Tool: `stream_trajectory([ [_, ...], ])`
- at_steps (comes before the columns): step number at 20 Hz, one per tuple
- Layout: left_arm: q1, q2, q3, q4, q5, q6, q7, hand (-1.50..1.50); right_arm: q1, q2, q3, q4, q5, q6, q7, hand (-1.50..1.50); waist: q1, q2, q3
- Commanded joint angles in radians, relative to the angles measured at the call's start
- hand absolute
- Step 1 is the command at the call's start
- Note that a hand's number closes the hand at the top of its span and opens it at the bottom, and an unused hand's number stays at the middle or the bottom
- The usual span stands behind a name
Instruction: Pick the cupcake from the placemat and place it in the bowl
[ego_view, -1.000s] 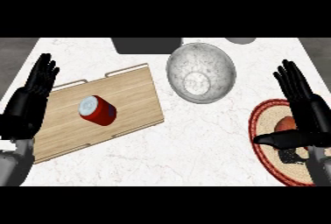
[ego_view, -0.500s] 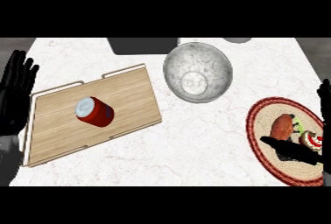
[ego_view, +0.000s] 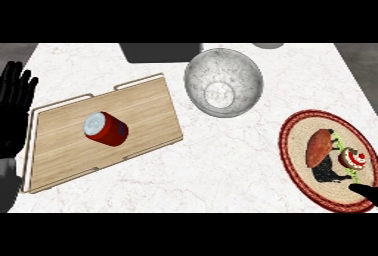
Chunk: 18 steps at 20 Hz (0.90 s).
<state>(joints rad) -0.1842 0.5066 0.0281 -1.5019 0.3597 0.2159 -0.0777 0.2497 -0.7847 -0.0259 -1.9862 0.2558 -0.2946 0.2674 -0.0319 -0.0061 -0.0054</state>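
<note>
At the far left edge the left hand (ego_view: 15, 112) rests with its fingers straight and spread, pointing up. Beside it a wooden board (ego_view: 148, 107) on the marble tabletop (ego_view: 221, 175) carries a red can (ego_view: 107, 128) standing upright. A grey bowl (ego_view: 223, 82) sits right of the board. Further right, the cupcake (ego_view: 353, 159) stands on the round placemat (ego_view: 295, 150). Only a black tip of the right hand (ego_view: 363, 190) shows at the placemat's lower edge; I cannot tell how its fingers are set.

Single head view, looking steeply down onto white marble counter (ego_view: 221, 175), fairly close. Wooden board (ego_view: 103, 132) toward 9 o'clock, bowl (ego_view: 223, 82) toward 12, round placemat (ego_view: 328, 160) cut off by frame edge toward 4. No second view, nothing shared.
</note>
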Motion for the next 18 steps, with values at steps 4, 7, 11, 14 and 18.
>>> stream_trajectory([
  [4, 0.007, -0.002, 0.008, -0.019, -0.007, -0.006, 0.0, 0.0, 0.104, -0.22, -0.083, -0.125, -0.126, 0.309, 0.262, -1.5, 0.012, 0.002, 0.003],
  [7, -0.031, -0.008, -0.001, 0.015, -0.015, -0.016, 0.013, 0.0, 0.076, -0.286, -0.095, -0.133, -0.183, 0.426, 0.325, -1.5, 0.02, 0.007, 0.004],
  [11, -0.006, -0.02, -0.007, -0.056, -0.033, -0.002, 0.052, 0.0, 0.147, -0.272, -0.156, -0.151, -0.214, 0.522, 0.326, -1.5, 0.02, 0.002, 0.005],
  [14, -0.039, -0.026, 0.05, 0.078, -0.011, -0.086, -0.038, 0.0, 0.088, -0.241, -0.187, -0.104, -0.22, 0.587, 0.351, -1.5, 0.022, 0.006, 0.005],
  [18, -0.007, -0.046, 0.052, 0.042, -0.036, -0.081, -0.017, 0.0, 0.113, -0.136, -0.162, -0.067, -0.087, 0.598, 0.274, -1.5, 0.026, 0.005, 0.006],
])
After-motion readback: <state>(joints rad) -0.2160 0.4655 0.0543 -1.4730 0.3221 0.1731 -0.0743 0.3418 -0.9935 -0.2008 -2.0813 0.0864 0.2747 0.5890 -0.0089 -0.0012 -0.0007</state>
